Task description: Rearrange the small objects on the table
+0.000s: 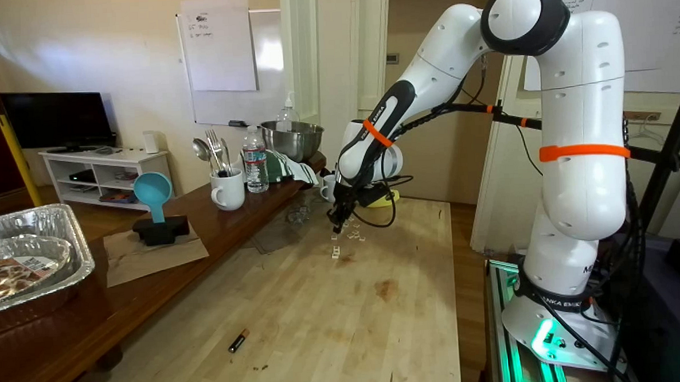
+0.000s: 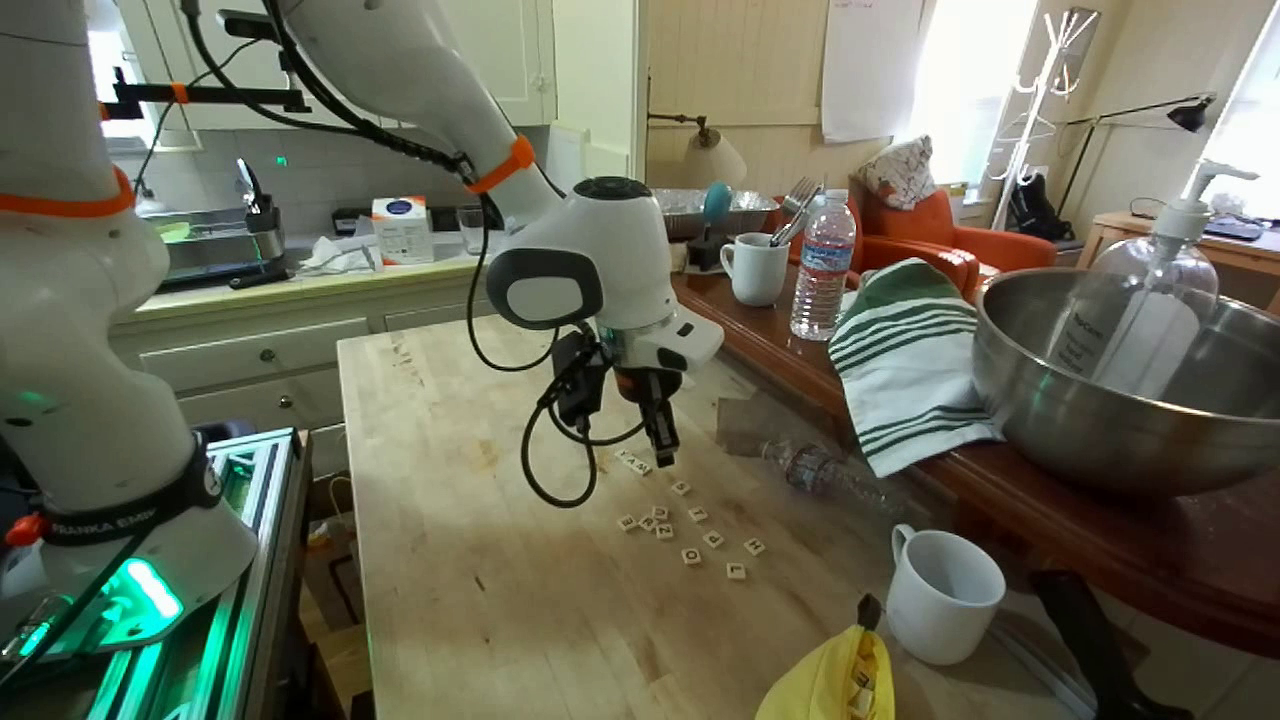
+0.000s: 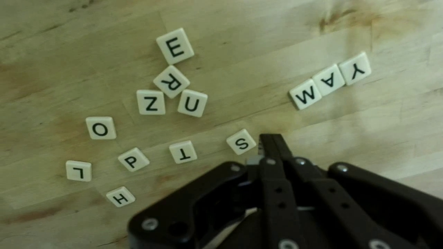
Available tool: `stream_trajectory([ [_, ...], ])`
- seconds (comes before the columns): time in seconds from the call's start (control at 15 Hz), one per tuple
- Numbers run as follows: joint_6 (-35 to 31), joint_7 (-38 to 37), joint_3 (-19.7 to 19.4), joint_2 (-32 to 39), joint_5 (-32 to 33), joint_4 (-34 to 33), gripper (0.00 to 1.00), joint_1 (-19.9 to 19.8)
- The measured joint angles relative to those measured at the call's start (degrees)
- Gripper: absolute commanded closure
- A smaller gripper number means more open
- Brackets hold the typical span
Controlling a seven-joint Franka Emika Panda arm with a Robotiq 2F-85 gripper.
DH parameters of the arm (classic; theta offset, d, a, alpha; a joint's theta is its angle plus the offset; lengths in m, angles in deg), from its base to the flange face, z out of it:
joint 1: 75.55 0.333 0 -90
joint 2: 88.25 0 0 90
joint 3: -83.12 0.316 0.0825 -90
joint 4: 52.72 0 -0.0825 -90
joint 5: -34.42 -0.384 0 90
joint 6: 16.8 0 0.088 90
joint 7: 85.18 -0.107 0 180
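Observation:
Small white letter tiles lie flat on the pale wooden table [image 1: 334, 329]. In the wrist view, the Y, A [image 3: 328, 80] and M-or-W tiles touch in a slanted row at right. The E [image 3: 175, 46], R [image 3: 171, 82], Z [image 3: 151, 102] and U [image 3: 192, 103] tiles cluster at upper middle. The S [image 3: 241, 141], T [image 3: 183, 152], P [image 3: 133, 159], O [image 3: 100, 128], L [image 3: 79, 171] and H [image 3: 120, 196] tiles are scattered. My gripper [image 3: 271, 136] is shut and empty, fingertips just right of the S tile in the picture. It hangs above the tiles in both exterior views [image 1: 336, 228] [image 2: 664, 458].
A battery [image 1: 238, 340] lies toward the table's near end. A yellow pouch [image 2: 830, 680], white mug [image 2: 945, 595], dark-handled utensil [image 2: 1100, 650] and clear plastic item [image 2: 815, 470] are on the table. A raised dark wooden counter [image 1: 216, 248] runs alongside, bearing a bottle [image 1: 255, 163] and steel bowl [image 2: 1130, 430].

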Motion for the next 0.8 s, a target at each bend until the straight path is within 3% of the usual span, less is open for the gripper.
stream_trajectory([
  [0.8, -0.5, 0.5, -0.2, 7.9, 1.7, -6.9, 1.00, -0.4],
])
